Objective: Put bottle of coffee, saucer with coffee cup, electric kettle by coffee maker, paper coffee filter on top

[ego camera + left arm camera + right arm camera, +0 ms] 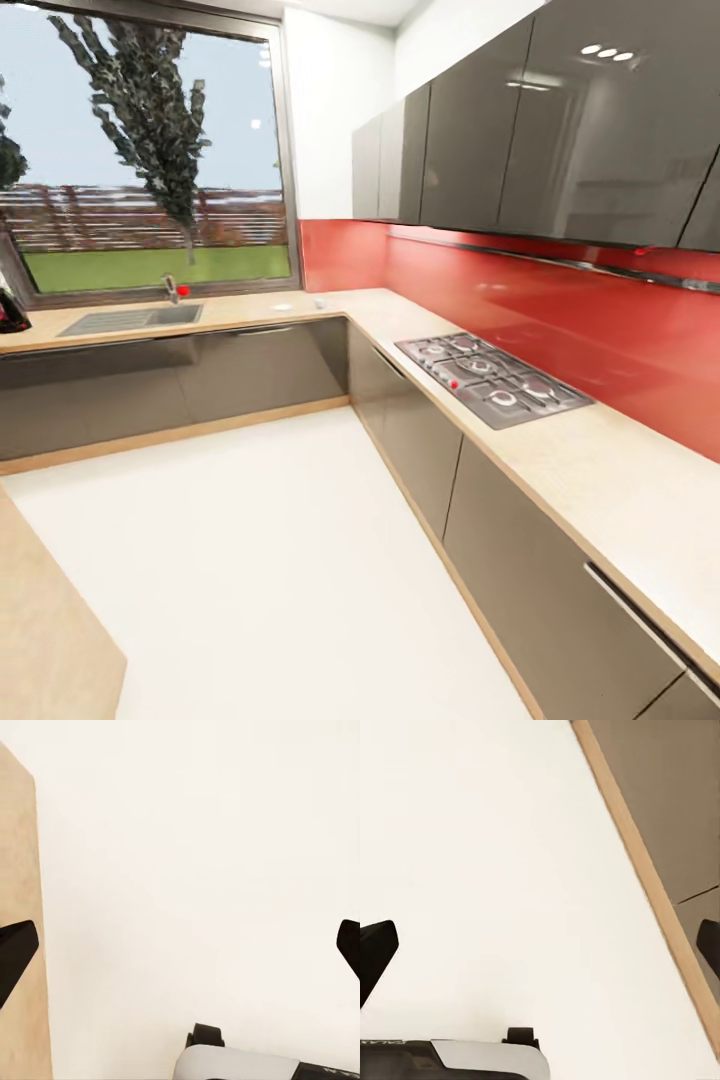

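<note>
Two small white items (pixel 283 307), too small to identify, lie far ahead on the beige L-shaped countertop (pixel 600 470). The left gripper (pixel 180 945) and right gripper (pixel 540 945) are wide open and empty above the white floor (pixel 280 560); neither arm is clearly nearer.

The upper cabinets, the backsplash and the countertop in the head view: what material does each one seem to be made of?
Upper cabinets: probably lacquered or glass-like grey panels; they mirror ceiling lights.
Backsplash: likely red glass or glossy acrylic; smooth, seamless, with soft reflections.
Countertop: looks like matte light wood or a wood-look laminate; pale speckled beige with no shine.
</note>
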`<state>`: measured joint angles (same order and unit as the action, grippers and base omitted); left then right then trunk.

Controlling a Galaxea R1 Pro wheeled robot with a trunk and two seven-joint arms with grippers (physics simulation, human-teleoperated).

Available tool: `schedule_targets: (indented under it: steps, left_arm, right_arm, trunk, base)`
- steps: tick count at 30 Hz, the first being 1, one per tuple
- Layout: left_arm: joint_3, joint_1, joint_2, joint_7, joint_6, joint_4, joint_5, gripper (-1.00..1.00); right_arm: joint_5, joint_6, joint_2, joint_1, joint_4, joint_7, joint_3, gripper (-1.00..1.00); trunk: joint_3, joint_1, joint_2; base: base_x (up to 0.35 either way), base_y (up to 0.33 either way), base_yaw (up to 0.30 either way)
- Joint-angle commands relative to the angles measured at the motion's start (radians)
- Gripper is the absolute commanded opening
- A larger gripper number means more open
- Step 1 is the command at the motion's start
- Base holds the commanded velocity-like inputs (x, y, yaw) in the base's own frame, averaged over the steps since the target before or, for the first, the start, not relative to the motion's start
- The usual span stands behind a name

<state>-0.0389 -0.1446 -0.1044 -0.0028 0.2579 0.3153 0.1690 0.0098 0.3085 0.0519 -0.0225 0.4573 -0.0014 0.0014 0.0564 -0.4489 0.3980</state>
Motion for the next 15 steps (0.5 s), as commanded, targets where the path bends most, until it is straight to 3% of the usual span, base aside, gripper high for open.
schedule_targets:
  steps: [1, 7, 15]
  left_arm:
    - [0.001, -0.001, 0.000, 0.000, 0.003, -0.001, 0.006, 1.00]
    - [0.001, -0.001, 0.000, 0.000, 0.003, -0.001, 0.006, 1.00]
    - [0.001, -0.001, 0.000, 0.000, 0.003, -0.001, 0.006, 1.00]
  right_arm:
    - [0.001, 0.003, 0.001, -0.001, 0.000, 0.000, 0.000, 1.00]
    - [0.001, 0.003, 0.000, -0.001, 0.000, 0.000, 0.000, 1.00]
    - [0.001, 0.003, 0.000, -0.001, -0.002, 0.000, 0.000, 1.00]
  trunk:
    - [0.002, -0.001, 0.002]
    - [0.002, -0.001, 0.002]
    - [0.002, -0.001, 0.002]
  base:
    - [0.336, 0.000, 0.277]
    - [0.336, 0.000, 0.255]
    - [0.336, 0.000, 0.041]
